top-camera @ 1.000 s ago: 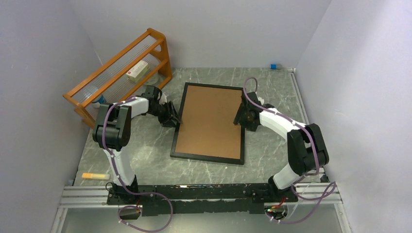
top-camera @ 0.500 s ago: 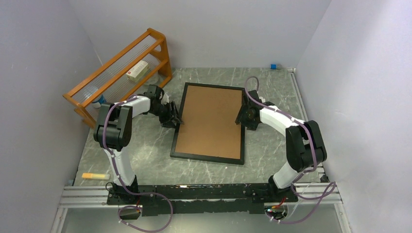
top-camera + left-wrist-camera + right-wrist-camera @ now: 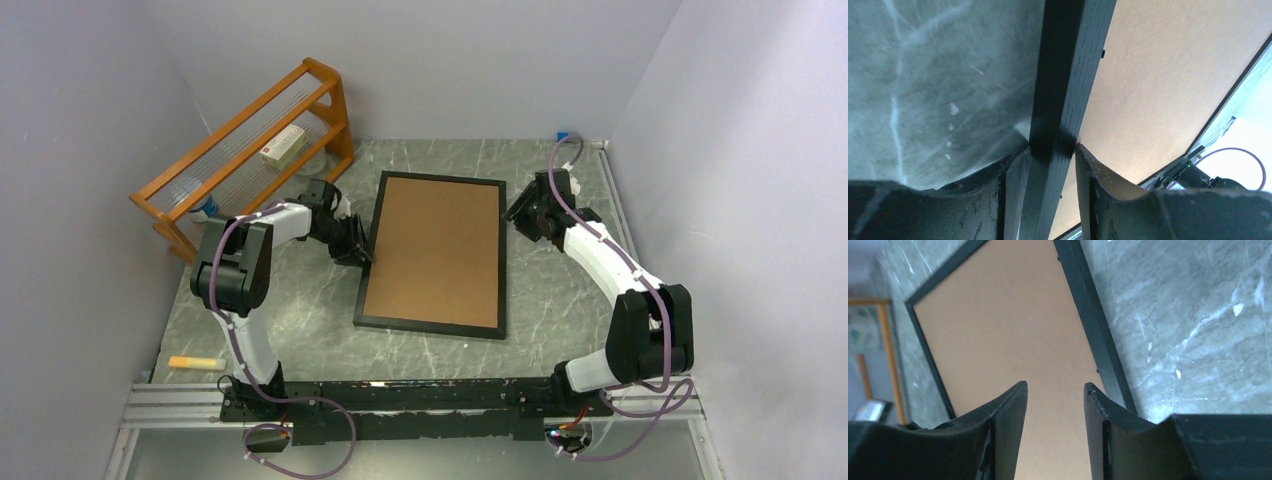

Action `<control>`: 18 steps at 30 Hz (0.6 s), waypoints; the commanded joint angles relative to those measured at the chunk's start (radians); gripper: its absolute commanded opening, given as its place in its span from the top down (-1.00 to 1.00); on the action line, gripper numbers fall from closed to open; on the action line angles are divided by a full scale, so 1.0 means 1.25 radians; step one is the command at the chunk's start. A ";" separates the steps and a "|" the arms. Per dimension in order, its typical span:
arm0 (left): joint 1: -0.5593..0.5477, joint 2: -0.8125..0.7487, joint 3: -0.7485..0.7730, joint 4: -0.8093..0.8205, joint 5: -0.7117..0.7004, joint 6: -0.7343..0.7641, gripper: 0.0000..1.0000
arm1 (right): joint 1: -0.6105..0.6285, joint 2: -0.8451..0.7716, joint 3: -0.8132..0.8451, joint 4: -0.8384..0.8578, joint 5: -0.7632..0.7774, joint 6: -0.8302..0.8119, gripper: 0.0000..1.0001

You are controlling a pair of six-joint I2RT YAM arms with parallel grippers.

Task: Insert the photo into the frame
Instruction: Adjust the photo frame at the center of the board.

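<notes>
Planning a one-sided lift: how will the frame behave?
Probably stiff: the frame has a rigid-looking black border and flat backing board. Wide, so held only at one long edge by the left gripper, it would likely tilt. Pushed, it may slide on the smooth table.

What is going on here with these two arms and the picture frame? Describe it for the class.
The frame lies face down on the table, its brown backing board up. The left gripper has its jaws around the frame's left border. The right gripper hovers by the right border, jaws open and empty. No photo is in view.
</notes>
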 commanded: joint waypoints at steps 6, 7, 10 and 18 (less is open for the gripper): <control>-0.098 -0.040 -0.118 0.040 0.038 0.034 0.22 | -0.016 0.090 0.051 0.160 -0.155 0.043 0.27; -0.102 -0.045 -0.126 0.055 0.054 0.035 0.23 | -0.014 0.103 0.047 0.179 -0.180 0.042 0.29; -0.103 -0.070 -0.136 0.080 0.083 0.041 0.09 | 0.009 0.146 0.045 0.225 -0.259 0.040 0.32; -0.069 -0.154 -0.051 0.020 0.034 0.058 -0.41 | 0.087 0.191 0.040 0.281 -0.338 0.119 0.34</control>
